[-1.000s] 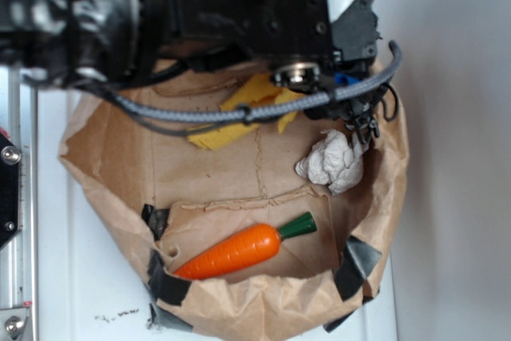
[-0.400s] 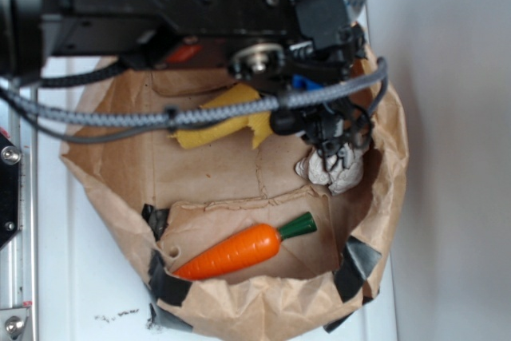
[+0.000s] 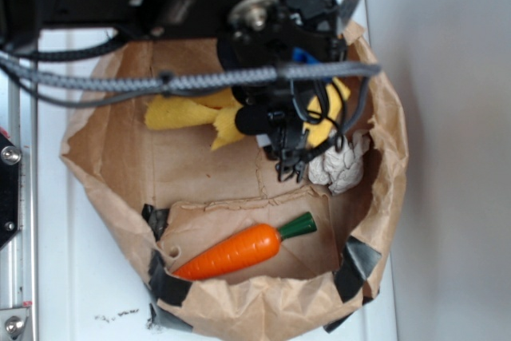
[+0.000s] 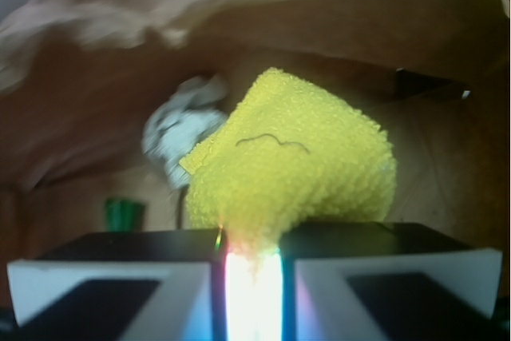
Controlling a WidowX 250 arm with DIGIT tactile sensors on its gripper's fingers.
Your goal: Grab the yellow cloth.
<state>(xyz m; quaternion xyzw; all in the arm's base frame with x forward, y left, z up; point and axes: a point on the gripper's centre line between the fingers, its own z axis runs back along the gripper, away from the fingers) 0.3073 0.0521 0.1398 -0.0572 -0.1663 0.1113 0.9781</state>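
The yellow cloth [image 3: 180, 111] is bright terry fabric in the upper part of the brown paper bag [image 3: 263, 309]. It is bunched up, with folds showing on both sides of the arm. My gripper [image 3: 289, 148] hangs over the middle of the bag, partly hiding it. In the wrist view the gripper [image 4: 252, 267] is shut on the cloth [image 4: 295, 161]. A wad of the fabric is pinched in the narrow gap between the two fingers and rises ahead of them.
A grey-white paper wad [image 3: 339, 167] lies just right of the gripper, close to the bag wall, and shows behind the cloth [image 4: 177, 129] in the wrist view. An orange toy carrot [image 3: 239, 249] with a green top lies nearer the front. The bag's walls rise all around.
The gripper has moved left and down from beside the paper wad to the middle of the bag. The cloth, already crumpled before, has shifted left with the gripper.
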